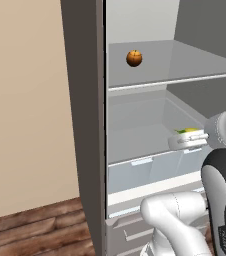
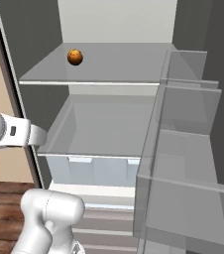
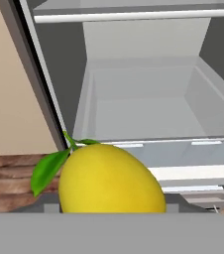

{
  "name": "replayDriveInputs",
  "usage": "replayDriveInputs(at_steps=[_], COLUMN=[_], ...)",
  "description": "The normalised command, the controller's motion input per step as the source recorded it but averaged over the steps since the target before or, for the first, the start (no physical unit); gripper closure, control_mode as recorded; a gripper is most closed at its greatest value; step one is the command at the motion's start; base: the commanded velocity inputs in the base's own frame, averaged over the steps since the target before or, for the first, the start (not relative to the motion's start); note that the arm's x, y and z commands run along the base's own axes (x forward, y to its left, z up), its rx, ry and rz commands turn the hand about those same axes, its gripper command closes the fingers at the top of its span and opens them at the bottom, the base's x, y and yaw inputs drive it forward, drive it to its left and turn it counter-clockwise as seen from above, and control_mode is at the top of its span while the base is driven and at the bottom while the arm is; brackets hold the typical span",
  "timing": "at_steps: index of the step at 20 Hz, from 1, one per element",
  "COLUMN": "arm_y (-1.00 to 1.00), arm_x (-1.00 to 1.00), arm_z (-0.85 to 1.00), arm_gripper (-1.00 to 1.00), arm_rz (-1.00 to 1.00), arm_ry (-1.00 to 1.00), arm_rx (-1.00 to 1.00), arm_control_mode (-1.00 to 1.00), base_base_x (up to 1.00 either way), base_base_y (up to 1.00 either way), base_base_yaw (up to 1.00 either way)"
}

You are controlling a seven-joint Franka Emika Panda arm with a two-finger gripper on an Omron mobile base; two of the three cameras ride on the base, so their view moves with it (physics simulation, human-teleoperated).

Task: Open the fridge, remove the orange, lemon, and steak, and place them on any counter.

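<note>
You are looking into the open fridge [image 1: 135, 125], its pale grey inside laid bare, with the door swung out at the right of the right base view and its clear door bins [image 2: 183, 163] standing in front of you there. The orange [image 1: 134, 58] sits alone on the upper glass shelf [image 1: 185, 80], toward the left and well back from the front edge; in the right base view the orange [image 2: 75, 57] is again on that shelf's left side. Below it is a clear drawer [image 3: 148, 119], and you can see nothing lying in it from the hand view. The lemon [image 3: 111, 181] fills the lower middle of the hand view, bright yellow with green leaves at its upper left — it sits right at the gripper, in front of the drawer's front edge rather than inside it. In the left base view a sliver of the lemon [image 1: 189, 130] shows yellow and green on top of the gripper [image 1: 187, 140], at the front of the lower compartment. The jaws look closed on the lemon — though the fingertips themselves are hidden behind the fruit, so you should treat the contact as likely rather than plainly seen. Wooden floor [image 1: 30, 230] and a beige wall [image 1: 25, 100] lie left of the fridge.
</note>
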Motion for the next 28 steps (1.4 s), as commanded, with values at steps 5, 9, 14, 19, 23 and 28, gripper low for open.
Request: replayDriveInputs(at_steps=[5,9,14,19,23,28], arm_y=[0.0,0.0,0.0,0.0,0.0,0.0], arm_x=[0.0,0.0,0.0,0.0,0.0,0.0], arm_z=[0.0,0.0,0.0,0.0,0.0,0.0], arm_gripper=[1.0,1.0,1.0,1.0,1.0,1.0], arm_rz=[0.0,0.0,0.0,0.0,0.0,0.0], arm_ry=[0.0,0.0,0.0,0.0,0.0,0.0], arm_rx=[0.0,0.0,0.0,0.0,0.0,0.0], arm_control_mode=[1.0,1.0,1.0,1.0,1.0,1.0], base_base_x=[-0.12,-0.46,-0.64,-0.6,-0.27,-0.02], base_base_y=[0.05,0.16,0.24,0.17,0.43,0.7], base_base_yaw=[0.04,0.14,0.26,0.42,0.59,0.73])
